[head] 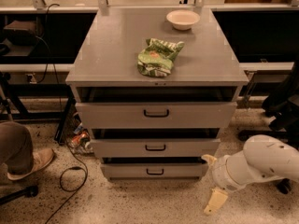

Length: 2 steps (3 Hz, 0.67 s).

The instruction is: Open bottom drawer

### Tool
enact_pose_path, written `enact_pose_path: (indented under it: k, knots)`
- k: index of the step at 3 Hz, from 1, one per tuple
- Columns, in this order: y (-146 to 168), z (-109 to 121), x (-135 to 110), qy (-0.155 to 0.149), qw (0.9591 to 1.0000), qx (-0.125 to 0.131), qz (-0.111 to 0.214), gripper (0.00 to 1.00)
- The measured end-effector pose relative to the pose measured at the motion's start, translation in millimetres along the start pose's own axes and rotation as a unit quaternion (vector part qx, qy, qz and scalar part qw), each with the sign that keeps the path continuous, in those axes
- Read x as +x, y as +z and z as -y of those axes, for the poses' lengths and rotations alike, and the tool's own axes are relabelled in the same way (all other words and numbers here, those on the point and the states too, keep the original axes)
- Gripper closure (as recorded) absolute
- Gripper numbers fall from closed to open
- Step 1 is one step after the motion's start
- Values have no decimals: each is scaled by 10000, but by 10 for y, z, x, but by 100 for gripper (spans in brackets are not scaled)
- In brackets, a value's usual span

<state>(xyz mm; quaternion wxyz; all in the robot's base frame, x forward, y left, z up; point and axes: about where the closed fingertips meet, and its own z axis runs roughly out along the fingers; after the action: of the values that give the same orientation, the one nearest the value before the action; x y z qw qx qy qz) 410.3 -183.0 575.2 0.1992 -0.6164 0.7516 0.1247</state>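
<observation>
Speckled stone floor surrounds a grey metal three-drawer cabinet whose flat top serves as the tabletop. A shallow cream bowl sits near its far right corner. A crumpled green snack bag lies at the middle, towards the front edge. Below that edge the bottom drawer, the narrowest grey front with a small black bar handle, sits lowest, with a dark gap above it. The white arm's cream two-finger gripper hangs low just beside the drawer's right end, fingers spread apart, holding nothing. A brown shoe rests off the left edge.
</observation>
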Motion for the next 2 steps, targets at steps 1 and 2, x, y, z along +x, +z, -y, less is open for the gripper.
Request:
enact_pose_path:
  k: [1,2]
  knots:
    - [562,160,222,130,9994,-30,335,0]
    - [868,49,315,267,9982,-270,461,0]
